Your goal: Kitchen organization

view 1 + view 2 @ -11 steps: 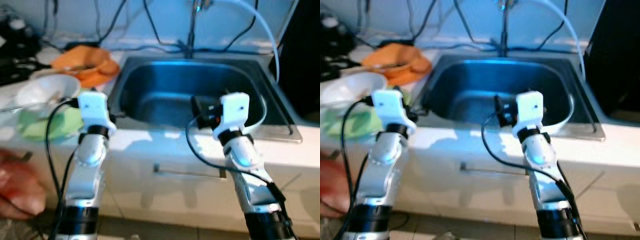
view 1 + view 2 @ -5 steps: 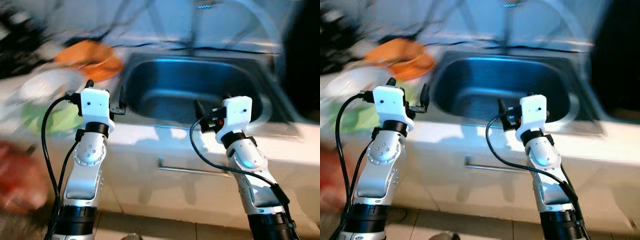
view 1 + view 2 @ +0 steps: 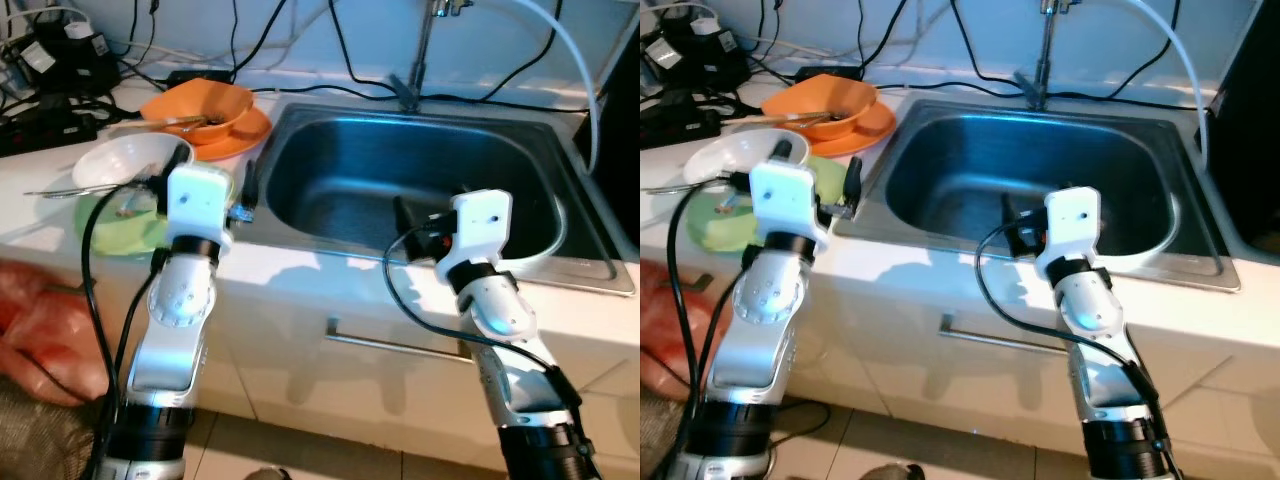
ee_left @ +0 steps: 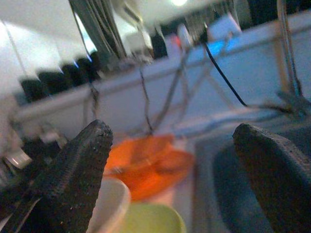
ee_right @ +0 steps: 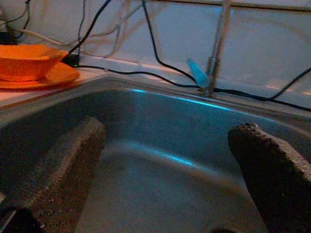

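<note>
Up front, both arms reach toward a white kitchen surface [image 3: 300, 275] with a steel sink [image 3: 420, 180] set into it. The left claw [image 4: 180, 160] hovers over the surface's edge just left of the sink, its two black fingers [image 4: 73, 170] spread wide apart with nothing between them. The right claw [image 5: 170, 170] hangs over the front of the basin, pointing in toward the tap [image 5: 214, 53]; its fingers [image 5: 272, 170] are likewise parted and grip nothing.

The dishes sit on the surface to the left of the sink. An orange bowl [image 3: 200, 105] rests on an orange plate [image 3: 235, 132] close to the sink's back left corner, with what looks like a utensil lying across the bowl, though it is too small to be sure. Nearer the front, a white bowl [image 3: 125, 160] sits partly on a green plate [image 3: 120, 225], just beside the left wrist. A thin metal utensil [image 3: 60, 190] lies across the white bowl's rim. Black cables [image 3: 300, 40] trail along the back wall, and a power strip [image 3: 45, 125] lies at the far left. A white hose [image 3: 570, 60] curves down at the sink's right side. At the lower left, a red-orange bag [image 3: 40, 330] sits beside the cabinet, its shape soft and blurred.
</note>
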Controlling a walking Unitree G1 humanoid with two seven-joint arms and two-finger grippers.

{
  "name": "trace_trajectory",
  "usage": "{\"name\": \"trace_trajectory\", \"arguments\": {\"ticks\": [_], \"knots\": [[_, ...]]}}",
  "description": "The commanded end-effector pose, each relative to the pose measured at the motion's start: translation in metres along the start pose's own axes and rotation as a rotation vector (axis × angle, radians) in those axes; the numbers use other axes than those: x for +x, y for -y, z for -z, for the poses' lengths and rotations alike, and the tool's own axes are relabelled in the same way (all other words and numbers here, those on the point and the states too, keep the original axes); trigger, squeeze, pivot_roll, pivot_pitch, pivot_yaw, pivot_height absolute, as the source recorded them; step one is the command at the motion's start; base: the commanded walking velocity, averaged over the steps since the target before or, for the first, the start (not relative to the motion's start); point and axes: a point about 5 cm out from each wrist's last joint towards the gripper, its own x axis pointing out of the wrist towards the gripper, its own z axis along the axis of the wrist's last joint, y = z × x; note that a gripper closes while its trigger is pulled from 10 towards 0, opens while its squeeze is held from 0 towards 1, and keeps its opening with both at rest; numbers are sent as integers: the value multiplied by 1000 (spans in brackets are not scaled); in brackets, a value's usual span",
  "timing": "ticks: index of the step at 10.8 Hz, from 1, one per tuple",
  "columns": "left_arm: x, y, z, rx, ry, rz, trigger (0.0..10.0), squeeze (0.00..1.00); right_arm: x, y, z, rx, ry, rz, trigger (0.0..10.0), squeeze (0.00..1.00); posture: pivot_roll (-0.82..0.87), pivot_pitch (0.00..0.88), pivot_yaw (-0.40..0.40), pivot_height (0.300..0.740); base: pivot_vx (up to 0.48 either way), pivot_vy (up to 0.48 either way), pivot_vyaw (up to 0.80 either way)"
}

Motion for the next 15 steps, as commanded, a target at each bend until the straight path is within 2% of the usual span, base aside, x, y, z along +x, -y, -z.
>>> {"name": "trace_trajectory", "arguments": {"ticks": [1,3,5,7,10,15], "knots": [[2,-2,-8,26,44,-3,10000,0,3,0,-6,-13,26,5,10000,0,21,28,42,740,0,0,800],[-5,-11,-5,59,31,-44,10000,0,4,-1,-5,-13,28,4,10000,0,25,26,43,740,0,0,800],[-8,-15,1,35,-8,-64,10000,0,4,-2,-5,-8,29,4,10000,0,31,26,44,740,0,0,628],[-6,-17,1,-6,-18,-72,10000,0,4,-2,-6,23,38,18,10000,0,30,29,48,740,0,0,0],[-2,-13,-2,-73,-24,-41,10000,0,4,1,-15,48,72,40,10000,0,24,32,51,740,0,0,0],[-3,-15,-5,-66,-20,-50,10000,0,3,-2,-14,42,74,25,10000,0,33,40,45,740,0,252,0]]}}
